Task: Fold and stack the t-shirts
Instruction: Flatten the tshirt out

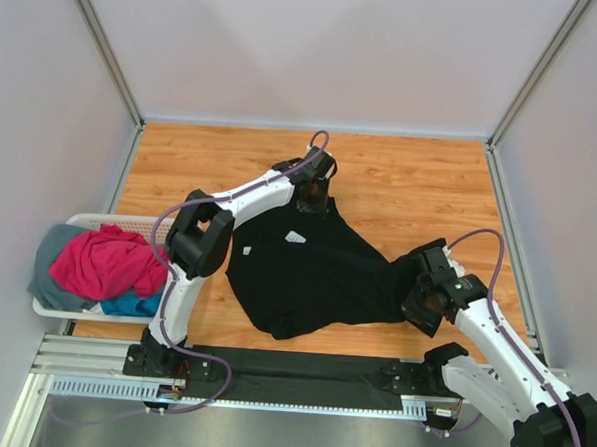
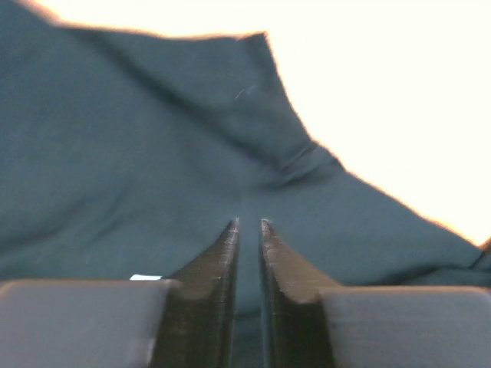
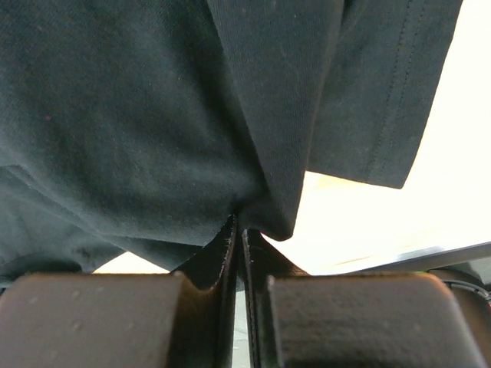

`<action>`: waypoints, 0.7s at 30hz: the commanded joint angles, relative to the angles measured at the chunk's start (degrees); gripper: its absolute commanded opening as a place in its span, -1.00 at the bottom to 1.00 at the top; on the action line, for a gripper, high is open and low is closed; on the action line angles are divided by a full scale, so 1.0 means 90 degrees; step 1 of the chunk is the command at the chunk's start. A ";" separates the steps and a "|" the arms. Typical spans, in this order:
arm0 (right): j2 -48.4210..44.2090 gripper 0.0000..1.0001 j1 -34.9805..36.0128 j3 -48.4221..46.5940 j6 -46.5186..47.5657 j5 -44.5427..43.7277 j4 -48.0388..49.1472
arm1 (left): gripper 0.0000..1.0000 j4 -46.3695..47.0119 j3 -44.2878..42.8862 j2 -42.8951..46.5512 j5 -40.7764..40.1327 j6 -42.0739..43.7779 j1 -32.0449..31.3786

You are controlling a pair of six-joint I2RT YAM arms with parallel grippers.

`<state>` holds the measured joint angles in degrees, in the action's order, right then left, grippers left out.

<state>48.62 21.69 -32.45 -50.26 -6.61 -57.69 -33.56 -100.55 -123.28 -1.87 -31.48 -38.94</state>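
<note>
Wood table takes up most of the top view, white walls on 3 sides. The black t-shirt is spread out crumpled roughly in the middle of it, a bit toward the near edge, w/ one corner drawn out to the right and another reaching toward the far side.

White basket sits at the left edge of the table. The pink t-shirt is heaped on top in it, the grey t-shirt hangs over its left rim and the blue t-shirt pokes out at the near side.

Now the grippers. The right gripper is at the shirt's right corner, fingers squeezed together on a bunched fold of the black cloth (a stitched hem hangs just to the right of it in the wrist cam). The left gripper is at the far edge of the same shirt, fingers down to a thin slit w/ black fabric beyond the tips, still closing and not pinching it yet.

Smallest bit: a white label lying on the shirt just near-side of the left gripper.
</note>
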 commanded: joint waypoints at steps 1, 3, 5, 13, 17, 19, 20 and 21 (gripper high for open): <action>0.0154 -0.88 0.0031 -0.0262 0.0125 -0.0193 0.0267 | -0.60 -0.0041 -0.0575 -0.0479 0.0520 -0.0037 -0.0019; 0.0339 -0.88 0.0031 -0.0301 0.0135 -0.0183 0.0316 | -0.66 0.0076 -0.0585 -0.0598 0.0559 -0.0095 -0.0019; 0.0496 -0.88 0.0031 -0.0359 0.0135 -0.0183 0.0346 | -0.68 0.0087 -0.0624 -0.0754 0.0511 -0.0212 0.0000; 0.0525 -0.82 0.0021 -0.0759 0.0174 -0.0564 0.0375 | -0.69 -0.0314 -0.0761 -0.1164 0.0168 -0.1324 0.0740; 0.0818 -0.73 0.0002 -0.1237 0.0476 -0.0905 0.0404 | -0.73 -0.0148 -0.0751 -0.1350 0.0881 -0.1930 0.1279; 0.1032 -0.72 -0.0066 -0.1607 0.0662 -0.1042 0.0395 | -0.74 -0.0284 -0.0810 -0.1360 0.0716 -0.2067 0.1445; 0.1285 -0.72 -0.0096 -0.1726 0.0875 -0.1130 0.0472 | -0.74 -0.0343 -0.0868 -0.1351 0.0609 -0.2107 0.1494; 0.1442 -0.72 -0.0154 -0.1882 0.0964 -0.1140 0.0540 | -0.74 -0.0479 -0.0897 -0.1341 0.0376 -0.2146 0.1543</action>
<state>58.72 21.21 -44.82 -45.76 -12.95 -56.16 -33.82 -107.37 -133.36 5.67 -47.42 -26.70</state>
